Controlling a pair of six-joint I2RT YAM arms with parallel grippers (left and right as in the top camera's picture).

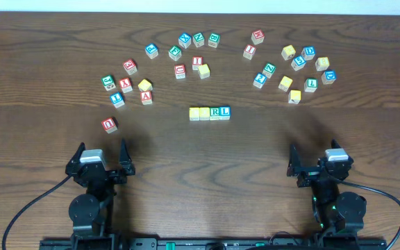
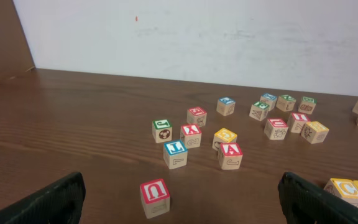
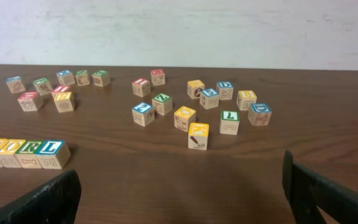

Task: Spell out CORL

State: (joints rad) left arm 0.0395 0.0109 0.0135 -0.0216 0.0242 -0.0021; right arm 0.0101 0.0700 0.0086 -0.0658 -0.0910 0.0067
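A row of letter blocks lies in the middle of the table: two yellow, a green R and a blue L, side by side and touching. In the right wrist view the row reads C O R L. Its yellow C and O end shows in the left wrist view. My left gripper is open and empty near the front left. My right gripper is open and empty near the front right. Both stand well back from the row.
Loose letter blocks lie in an arc across the back: a left cluster, a middle cluster and a right cluster. A red U block sits just ahead of my left gripper.
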